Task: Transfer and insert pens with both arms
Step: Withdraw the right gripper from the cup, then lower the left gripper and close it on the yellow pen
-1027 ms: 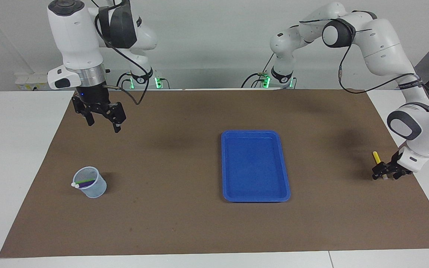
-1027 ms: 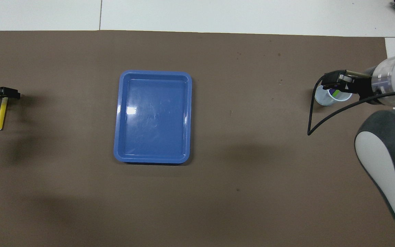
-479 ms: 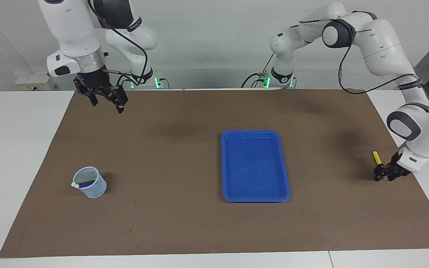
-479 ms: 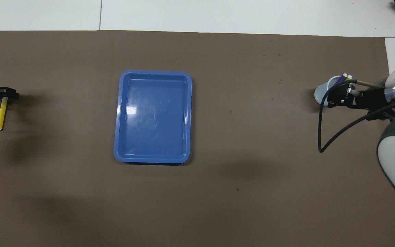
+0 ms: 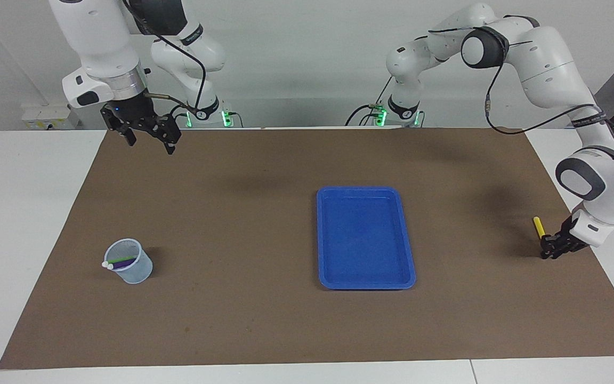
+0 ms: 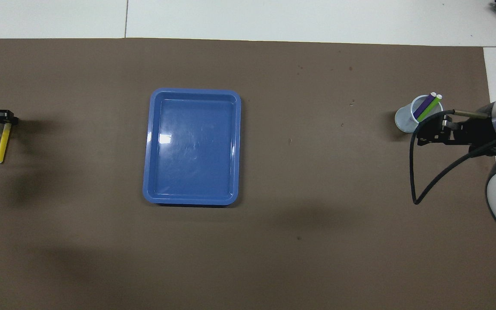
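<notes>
Two pens, green (image 5: 124, 259) and purple (image 5: 121, 264), stand in the cup (image 5: 130, 261), while the left gripper (image 5: 551, 249) is closing on the yellow pen (image 5: 539, 226) near one end, so lifting may swing it loose; the right gripper (image 5: 147, 137) hangs spread.

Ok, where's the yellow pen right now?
The yellow pen lies on the brown mat at the left arm's end of the table, well clear of the blue tray, with the left end effector down at one end of it.

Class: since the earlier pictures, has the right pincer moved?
Yes. The right pincer has risen and drawn back toward the robots, away from the cup.
</notes>
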You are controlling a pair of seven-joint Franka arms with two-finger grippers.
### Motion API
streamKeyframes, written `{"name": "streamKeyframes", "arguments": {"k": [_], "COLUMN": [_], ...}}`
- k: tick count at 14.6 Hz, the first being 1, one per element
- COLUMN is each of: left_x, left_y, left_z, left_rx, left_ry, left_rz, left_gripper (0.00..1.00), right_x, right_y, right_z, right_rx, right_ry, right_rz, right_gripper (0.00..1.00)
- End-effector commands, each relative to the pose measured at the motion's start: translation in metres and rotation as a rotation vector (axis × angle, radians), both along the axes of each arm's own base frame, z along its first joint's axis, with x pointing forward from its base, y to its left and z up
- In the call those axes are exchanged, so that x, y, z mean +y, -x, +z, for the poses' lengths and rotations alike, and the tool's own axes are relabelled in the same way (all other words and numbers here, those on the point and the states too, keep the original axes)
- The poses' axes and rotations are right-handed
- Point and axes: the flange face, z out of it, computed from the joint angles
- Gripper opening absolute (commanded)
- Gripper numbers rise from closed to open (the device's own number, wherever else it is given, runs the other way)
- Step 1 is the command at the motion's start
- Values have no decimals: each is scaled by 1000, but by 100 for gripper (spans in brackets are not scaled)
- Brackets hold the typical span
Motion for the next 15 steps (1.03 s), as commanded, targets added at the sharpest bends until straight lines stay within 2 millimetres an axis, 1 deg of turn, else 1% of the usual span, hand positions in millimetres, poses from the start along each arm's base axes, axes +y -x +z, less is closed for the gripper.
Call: {"name": "streamKeyframes", "arguments": {"k": [1, 2, 3, 4, 5, 7, 9, 11, 15], "left_x": [4, 4, 4, 4, 4, 4, -2, -3, -7], "left_y": [5, 5, 5, 5, 5, 5, 4, 0, -2], "left_z": [-12, -12, -12, -12, -12, -11, -12, -4, 5], "left_rx": [28, 26, 26, 26, 26, 27, 41, 36, 40], "left_ry": [10, 9, 10, 9, 9, 12, 28, 28, 32], "left_rz": [-8, -9, -9, -8, -8, -7, -7, -6, 17], "left_gripper": [20, 14, 4, 0, 0, 0, 0, 0, 0], "right_x": [-2, -1, -2, -2, -3, 0, -6, -10, -12], "right_y": [9, 9, 11, 13, 13, 13, 11, 11, 12], "right_z": [8, 8, 9, 13, 13, 11, 9, 9, 7], "right_rx": [17, 22, 23, 20, 20, 25, 30, 30, 44], "right_ry": [-30, -30, -30, -30, -31, -31, -37, -58, -64], "right_rz": [28, 39, 39, 39, 37, 43, 40, 33, 74], "right_gripper": [100, 100, 100, 100, 100, 100, 100, 100, 100]}}
